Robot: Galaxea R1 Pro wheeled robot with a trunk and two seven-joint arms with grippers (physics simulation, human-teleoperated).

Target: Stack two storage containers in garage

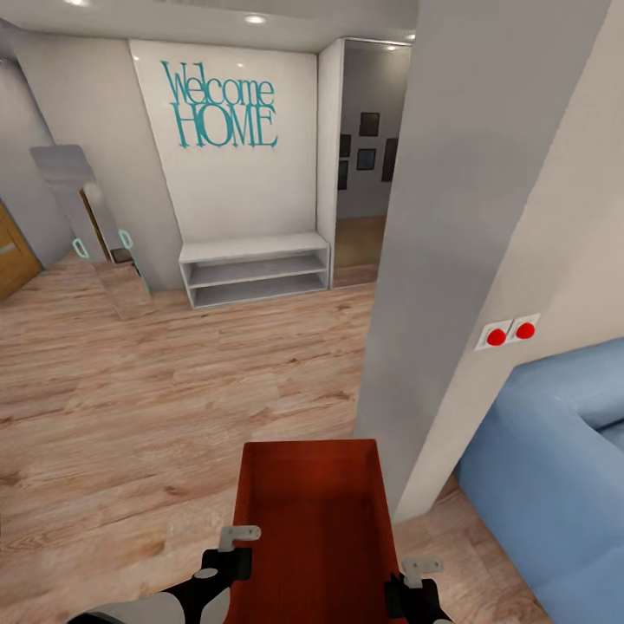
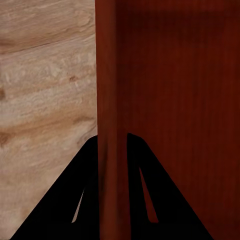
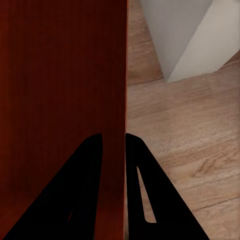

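One orange-red storage container hangs low in front of me in the head view, open top up, carried above the living room's wood-plank floor. My left gripper is shut on its left side wall, and in the left wrist view the gripper straddles that wall. On the opposite side, my right gripper is shut on the right wall; the right wrist view has the gripper pinching the thin edge. The garage is out of view.
A white wall corner stands close ahead on the right, just past the container, with two red switches. The blue sofa is at the right. Ahead are a white shelf bench, a leaning mirror and an open passage.
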